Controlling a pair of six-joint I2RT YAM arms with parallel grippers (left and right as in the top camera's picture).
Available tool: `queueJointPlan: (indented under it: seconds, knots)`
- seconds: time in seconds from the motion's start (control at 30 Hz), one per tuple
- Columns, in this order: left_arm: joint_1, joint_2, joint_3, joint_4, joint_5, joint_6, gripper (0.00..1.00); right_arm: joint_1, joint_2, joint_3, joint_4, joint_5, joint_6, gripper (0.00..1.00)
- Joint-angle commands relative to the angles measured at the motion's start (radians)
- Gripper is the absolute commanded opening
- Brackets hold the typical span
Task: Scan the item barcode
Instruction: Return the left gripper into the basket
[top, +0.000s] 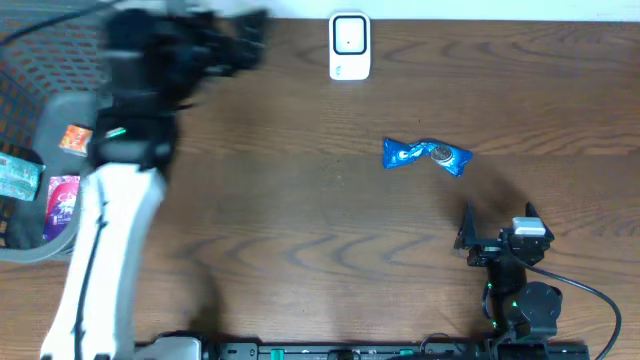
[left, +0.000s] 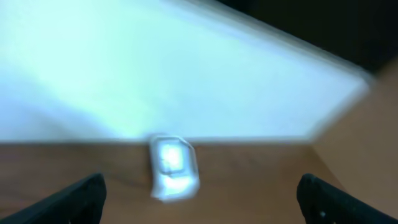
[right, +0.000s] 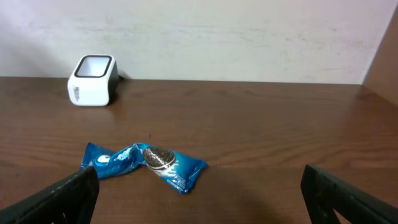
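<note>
Both pincers are released and empty: my left gripper (left: 202, 186) faces the scanner (top: 349, 45), my right gripper (right: 199, 186) sits parked. The blue cookie packet (top: 427, 155) lies on the table, well apart from the scanner; I judge its scan not yet started.

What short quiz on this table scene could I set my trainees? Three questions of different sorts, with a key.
1. True or false: the blue snack packet lies on the table, outside the basket.
2. Which thing does the left wrist camera face? A) white scanner B) blue snack packet C) basket
3. Fill in: the right gripper has its jaws ____.
Key: 1 true; 2 A; 3 open.
</note>
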Motion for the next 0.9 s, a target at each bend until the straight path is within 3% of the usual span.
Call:
queueJointPlan:
  seconds: [0.0,0.17,0.2,0.33,0.43,0.53,0.7,0.87]
  knots:
    - [0.221,-0.088,0.007,-0.086,-0.005,0.026,0.98,-0.007,-0.004,-0.001,-0.003,0.001,0.017,0.99]
    - [0.475,-0.122,0.007,-0.258,0.004,-0.008,0.98,-0.007,-0.004,-0.001,-0.003,0.001,0.017,0.99]
    - [0.521,-0.121,0.006,-0.366,-0.007,-0.001,0.98,-0.007,-0.004,-0.001,-0.003,0.001,0.017,0.99]
    - [0.601,-0.089,-0.002,-0.484,-0.205,-0.013,0.98,-0.007,-0.004,-0.001,-0.003,0.001,0.017,0.99]
    - [0.642,-0.047,-0.002,-0.576,-0.47,-0.233,0.98,-0.007,-0.004,-0.001,-0.003,0.001,0.017,0.99]
    - [0.657,-0.008,-0.002,-0.63,-0.586,-0.349,0.98,-0.007,-0.004,-0.001,-0.003,0.001,0.017,0.99]
    - [0.657,0.093,-0.002,-0.695,-0.615,-0.358,0.98,-0.007,-0.004,-0.001,-0.003,0.001,0.017,0.99]
    - [0.656,0.237,-0.002,-0.79,-0.613,-0.443,0.98,-0.007,-0.004,-0.001,-0.003,0.001,0.017,0.99]
